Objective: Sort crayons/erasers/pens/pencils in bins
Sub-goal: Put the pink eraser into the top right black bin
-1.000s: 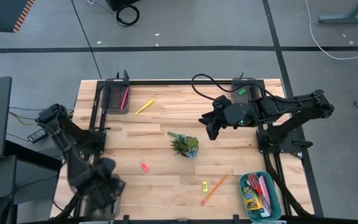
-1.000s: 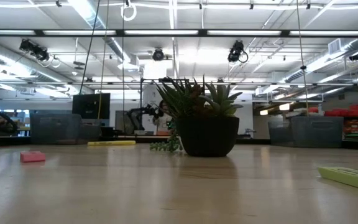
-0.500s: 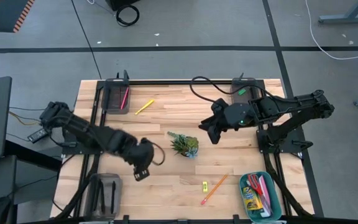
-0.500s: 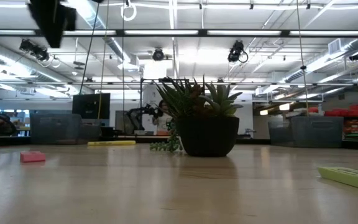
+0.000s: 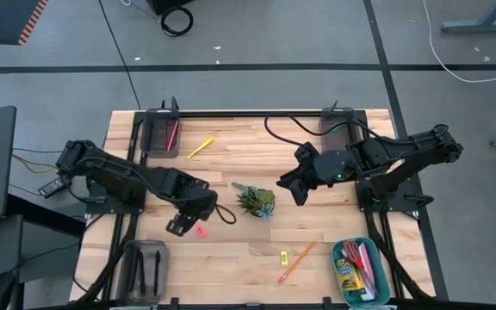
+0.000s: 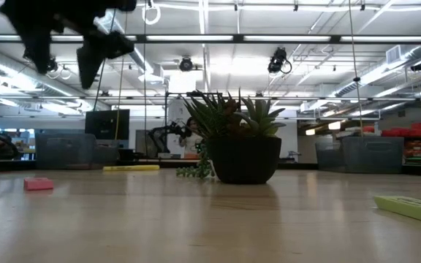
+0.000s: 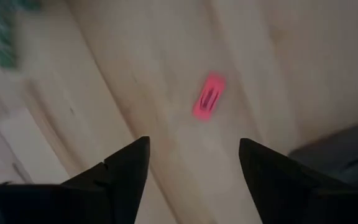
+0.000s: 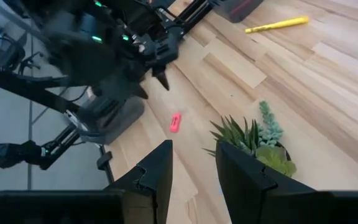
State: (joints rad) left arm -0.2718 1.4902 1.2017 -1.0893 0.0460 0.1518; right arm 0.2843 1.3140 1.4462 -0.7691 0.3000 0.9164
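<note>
Pink and stubby, the pink eraser (image 5: 201, 231) lies loose on the bare wood of the table (image 5: 231, 258), left of the potted succulent (image 5: 256, 201) and near the table's middle. Its long axis runs diagonally across the planks in the high view. The left gripper (image 5: 179, 226) hangs just above it and slightly to its left, fingers spread wide with nothing between them; in the left wrist view the eraser (image 7: 208, 96) sits ahead of the two dark fingers (image 7: 126, 171), roughly centred on the gap between them but not yet inside it. So the coming move looks like a short reach forward and down, perhaps with a wrist turn so the fingers close across the eraser's short side.

The left arm is clearly the nearer one. The right gripper (image 5: 298, 185) hovers right of the plant, well apart from the eraser, its fingers narrowly parted and empty.

Farther out, a yellow eraser (image 5: 283, 257) and an orange pencil (image 5: 297, 263) lie near the front edge, and a yellow pencil (image 5: 200, 148) lies toward the far left. The teal bin (image 5: 381, 280) at the near right corner holds the crayon box (image 5: 347, 274); a dark grey bin (image 5: 158, 136) sits far left, and a translucent bin (image 5: 141, 269) near left.
</note>
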